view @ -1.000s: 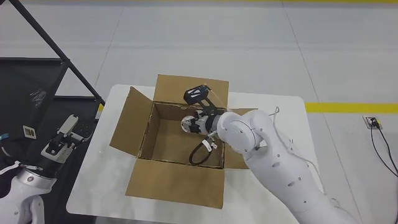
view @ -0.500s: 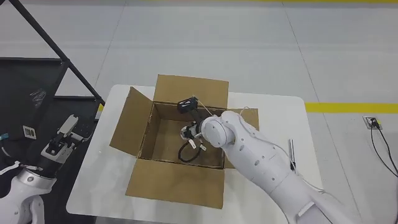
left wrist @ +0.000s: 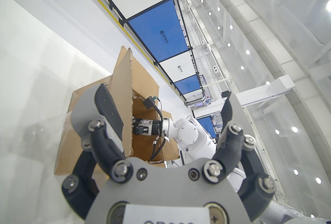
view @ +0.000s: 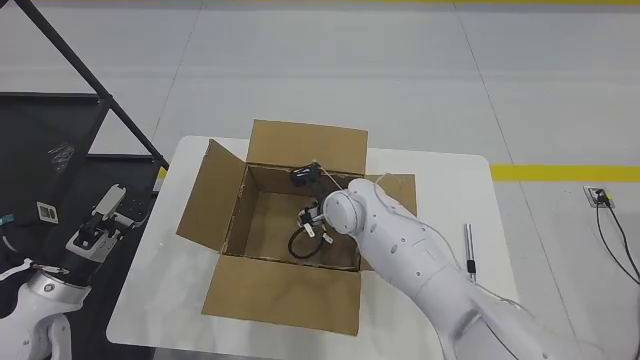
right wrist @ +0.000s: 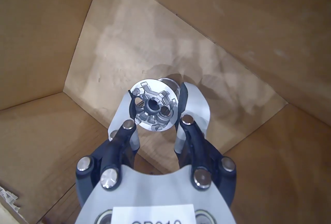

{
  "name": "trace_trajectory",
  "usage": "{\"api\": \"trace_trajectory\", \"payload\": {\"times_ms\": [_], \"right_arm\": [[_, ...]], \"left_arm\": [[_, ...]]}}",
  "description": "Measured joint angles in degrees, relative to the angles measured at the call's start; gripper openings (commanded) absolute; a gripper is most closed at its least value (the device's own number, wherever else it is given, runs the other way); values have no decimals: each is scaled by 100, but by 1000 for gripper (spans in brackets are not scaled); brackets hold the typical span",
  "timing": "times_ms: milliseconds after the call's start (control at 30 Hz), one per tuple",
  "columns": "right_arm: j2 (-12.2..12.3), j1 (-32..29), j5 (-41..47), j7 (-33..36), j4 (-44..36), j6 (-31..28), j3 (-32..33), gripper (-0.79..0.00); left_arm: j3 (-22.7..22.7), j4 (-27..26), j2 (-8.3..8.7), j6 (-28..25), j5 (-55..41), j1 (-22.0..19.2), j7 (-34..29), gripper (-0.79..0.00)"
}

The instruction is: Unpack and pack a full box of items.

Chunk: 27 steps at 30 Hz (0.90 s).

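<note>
One metal part [right wrist: 153, 116] is all we see inside the box [view: 283, 295], gripped by the right claw [right wrist: 157, 92]. The claw's two pale fingers are closed partway onto the part's rim, one on each side. The part is a short, spool-like cylinder of bright machined metal. Its round end face carries notched relief around a dark central bore, and a second flange shows behind it. Its long axis runs in line with the fingers: the patterned face is turned back toward the wrist, and the far end points at a pale inner panel near a corner. We cannot tell whether it touches the cardboard.

The box is matte brown corrugated board with creased walls and all four flaps folded outward. It sits on a white table [view: 440, 175].

The left claw [left wrist: 165, 95] is off the table's left side, spread wide and holding nothing. Its dark ribbed pads face each other and its fingers point up past the box.
</note>
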Motion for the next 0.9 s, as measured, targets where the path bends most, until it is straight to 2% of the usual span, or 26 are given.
{"api": "trace_trajectory", "payload": {"times_ms": [33,67,100,300,467,533,667,767,900], "right_arm": [[-23,15,6,-14,55,-18,-1,-259],[-43,31,12,-25,104,-30,0,-95],[-67,56,20,-46,150,-38,8,-9],[-101,171,-77,-139,51,20,79,0],[26,205,-392,-115,-644,350,232,0],[167,135,-664,6,-1217,626,377,0],[633,-406,-1534,560,-3005,1366,970,0],[1153,-1490,-2558,1614,-5223,1637,1896,0],[1553,-2868,-3564,2793,-7593,1311,2999,0]], "left_arm": [[0,0,0,0,0,0,0,0],[0,0,0,0,0,0,0,0],[0,0,0,0,0,0,0,0],[0,0,0,0,0,0,0,0],[0,0,0,0,0,0,0,0],[0,0,0,0,0,0,0,0],[0,0,0,0,0,0,0,0],[0,0,0,0,0,0,0,0],[0,0,0,0,0,0,0,0]]}}
